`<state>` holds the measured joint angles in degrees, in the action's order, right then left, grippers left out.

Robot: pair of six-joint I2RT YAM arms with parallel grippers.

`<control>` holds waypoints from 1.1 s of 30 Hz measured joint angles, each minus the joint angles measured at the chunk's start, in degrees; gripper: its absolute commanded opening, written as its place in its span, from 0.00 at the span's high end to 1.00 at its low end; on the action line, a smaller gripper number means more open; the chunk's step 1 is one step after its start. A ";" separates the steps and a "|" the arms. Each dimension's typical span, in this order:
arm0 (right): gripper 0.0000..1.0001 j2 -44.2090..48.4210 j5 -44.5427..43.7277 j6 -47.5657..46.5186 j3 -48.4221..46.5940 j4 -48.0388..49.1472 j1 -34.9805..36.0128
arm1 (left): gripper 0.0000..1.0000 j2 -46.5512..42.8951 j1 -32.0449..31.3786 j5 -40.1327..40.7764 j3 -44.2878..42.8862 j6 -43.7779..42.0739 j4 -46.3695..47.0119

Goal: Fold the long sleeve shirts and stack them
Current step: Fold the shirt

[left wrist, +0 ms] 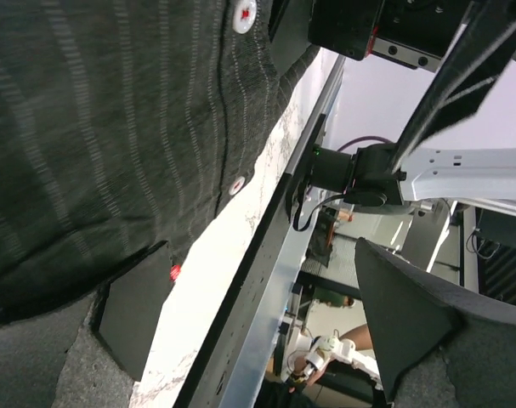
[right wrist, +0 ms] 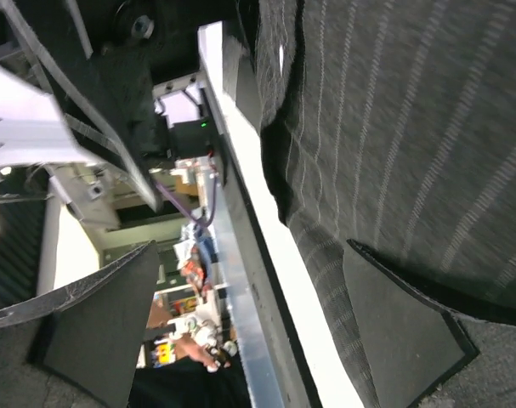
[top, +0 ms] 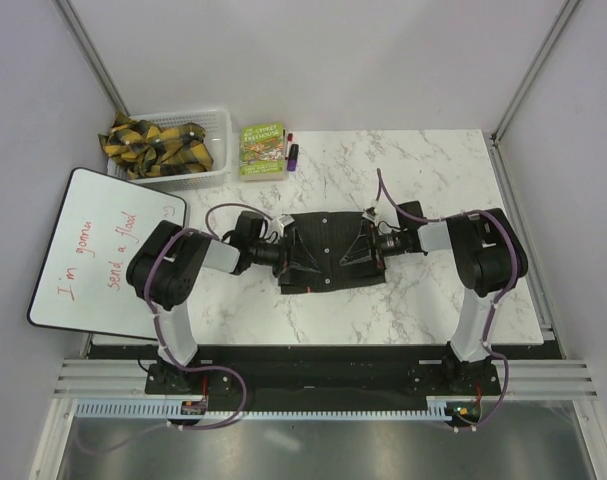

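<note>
1. You've got the shirt (top: pixel 331 268) folded into a dark rectangle. It lies flat on the marble worktop (top: pixel 433 170), about mid-worktop, between the two arms.
2. Left claw (top: pixel 299 254): over the shirt's left end, jaws spread wide, nothing gripped.
3. In your left wrist view, one finger (left wrist: pixel 132 316) sits at the shirt's edge, where the striped cloth meets bare marble. The other finger (left wrist: pixel 411 323) stands well apart from it, off the cloth. A white button (left wrist: pixel 244 14) shows on the cloth.
4. Right claw (top: pixel 363 246): over the shirt's right end, jaws also wide apart, holding nothing.
5. In your right wrist view, one finger (right wrist: pixel 402 336) is over the striped cloth (you can't tell whether it touches). The other (right wrist: pixel 96 327) is well apart from it, off the cloth.
6. Far-left corner: white basket (top: pixel 219 128) with yellow-and-black striped cloth (top: pixel 158 145) in it.
7. Green book (top: pixel 262 150) just right of the basket, markers (top: pixel 291 152) just beside the book's right edge.
8. Whiteboard (top: pixel 93 240) with red handwriting at the worktop's left edge. The left arm's elbow overlaps it in your top view.
</note>
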<state>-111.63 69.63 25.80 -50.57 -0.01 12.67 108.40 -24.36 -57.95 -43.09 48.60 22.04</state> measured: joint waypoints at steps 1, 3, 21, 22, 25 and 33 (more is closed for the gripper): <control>0.02 -0.52 1.16 -0.52 -0.09 -0.42 -0.85 | 0.02 -0.13 0.79 -0.33 0.52 0.04 0.70; 0.02 -0.83 2.32 -3.43 -0.74 -3.26 -1.92 | 0.03 -0.74 2.16 -0.76 1.86 0.02 1.22; 0.02 -2.08 -8.70 -12.39 -28.41 -17.33 -3.30 | 0.10 5.22 5.44 3.89 -28.76 -6.38 -3.17; 0.02 -4.09 -9.55 -12.17 -29.11 -17.09 -3.37 | 0.10 7.91 5.66 4.46 -30.18 -6.49 -3.10; 0.02 -9.86 -12.20 -12.09 -29.90 -17.38 -3.54 | 0.11 13.68 6.27 6.38 -30.97 -6.93 -4.20; 0.02 -18.27 -19.15 -19.10 -45.20 -26.64 -3.15 | 0.17 11.45 8.94 7.10 -23.10 -7.17 -6.71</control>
<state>-129.91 50.48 6.70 -95.77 -26.65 9.52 119.85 -15.42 -50.85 -66.19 41.43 15.33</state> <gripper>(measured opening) 0.979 0.835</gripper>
